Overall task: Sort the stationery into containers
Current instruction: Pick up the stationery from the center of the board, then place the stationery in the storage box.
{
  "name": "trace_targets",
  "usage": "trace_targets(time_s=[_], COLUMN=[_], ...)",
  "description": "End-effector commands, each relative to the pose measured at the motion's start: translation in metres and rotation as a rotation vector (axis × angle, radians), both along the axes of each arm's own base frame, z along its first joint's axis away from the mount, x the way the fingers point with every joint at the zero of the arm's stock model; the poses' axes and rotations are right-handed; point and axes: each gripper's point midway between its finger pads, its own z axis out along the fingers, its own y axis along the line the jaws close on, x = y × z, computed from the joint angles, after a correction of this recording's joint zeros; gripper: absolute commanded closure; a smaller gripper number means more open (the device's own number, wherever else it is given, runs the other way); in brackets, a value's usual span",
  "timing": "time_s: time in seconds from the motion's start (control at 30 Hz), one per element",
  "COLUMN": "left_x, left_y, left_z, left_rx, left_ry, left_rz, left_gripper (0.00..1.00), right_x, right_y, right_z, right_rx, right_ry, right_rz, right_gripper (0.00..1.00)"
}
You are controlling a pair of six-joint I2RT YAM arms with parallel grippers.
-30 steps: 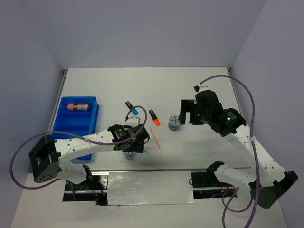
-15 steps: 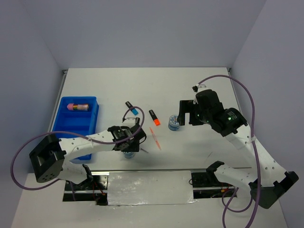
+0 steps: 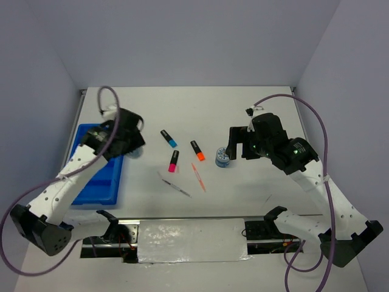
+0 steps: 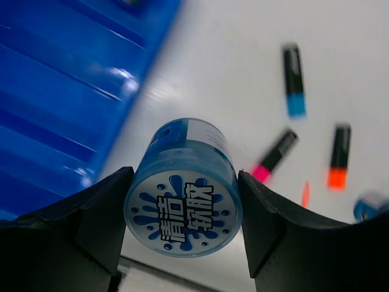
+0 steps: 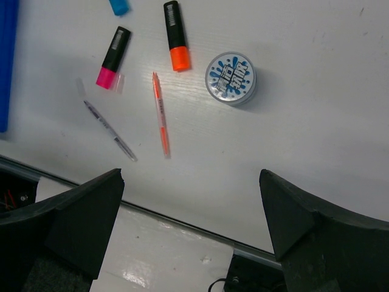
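Between my left gripper (image 4: 182, 219) fingers sits one blue-white tub of cleaning gel, clamped at its sides with its printed face toward the wrist camera and clear of the table. Just below and beside it runs the blue tray (image 4: 55, 91). By my wrist view the tub hangs over the white table at the tray's inner wall, not yet over a compartment. So I judge this the carrying step of one sorting round. Next I need a short move across that wall, then to lower and release inside one compartment.

Farther out lie the pink highlighter (image 5: 111, 58), the blue highlighter (image 5: 119, 6), the orange highlighter (image 5: 175, 35), the orange pen (image 5: 160, 114) and the clear pen (image 5: 108, 131), all loose. My right gripper (image 5: 194, 207) hovers with its jaws wide apart and empty, above and near the second tub (image 5: 231, 78), which rests flat on the table.
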Motion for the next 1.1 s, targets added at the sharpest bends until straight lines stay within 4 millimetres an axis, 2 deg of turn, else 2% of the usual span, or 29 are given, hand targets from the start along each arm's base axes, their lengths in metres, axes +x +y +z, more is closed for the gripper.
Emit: trace_targets(time_s=[0.0, 0.07, 0.17, 0.27, 0.3, 0.37, 0.4, 0.7, 0.93, 1.07], left_x=[0.023, 0.036, 0.045, 0.052, 0.056, 0.061, 0.063, 0.069, 0.082, 0.081], left_y=[0.094, 0.13, 0.165, 0.195, 0.199, 0.212, 0.215, 0.235, 0.246, 0.253], left_z=[0.011, 0.01, 0.003, -0.007, -0.016, -0.021, -0.03, -0.063, -0.069, -0.078], left_rx=[0.123, 0.084, 0.064, 0.064, 0.048, 0.032, 0.03, 0.048, 0.063, 0.072], left_ry=[0.021, 0.045, 0.071, 0.085, 0.099, 0.095, 0.125, 0.222, 0.192, 0.227], left_rz=[0.167, 0.259, 0.352, 0.431, 0.433, 0.454, 0.461, 0.516, 0.536, 0.553], left_gripper=[1.0, 1.0, 1.0, 1.0, 1.0, 1.0, 1.0, 1.0, 0.97, 0.95], right_x=[0.007, 0.008, 0.008, 0.009, 0.008, 0.007, 0.006, 0.003, 0.008, 0.015], right_y=[0.014, 0.017, 0.022, 0.026, 0.027, 0.029, 0.03, 0.036, 0.043, 0.046], right_z=[0.017, 0.014, 0.016, 0.016, 0.016, 0.013, 0.013, 0.014, 0.023, 0.029], right_rx=[0.051, 0.048, 0.054, 0.062, 0.07, 0.076, 0.082, 0.091, 0.069, 0.046], right_ry=[-0.048, -0.043, -0.046, -0.047, -0.048, -0.043, -0.041, -0.047, -0.063, -0.077], right_rz=[0.053, 0.069, 0.102, 0.122, 0.13, 0.14, 0.145, 0.196, 0.265, 0.287], right_gripper=[0.0, 0.0, 0.0, 0.0, 0.0, 0.0, 0.0, 0.0, 0.0, 0.0])
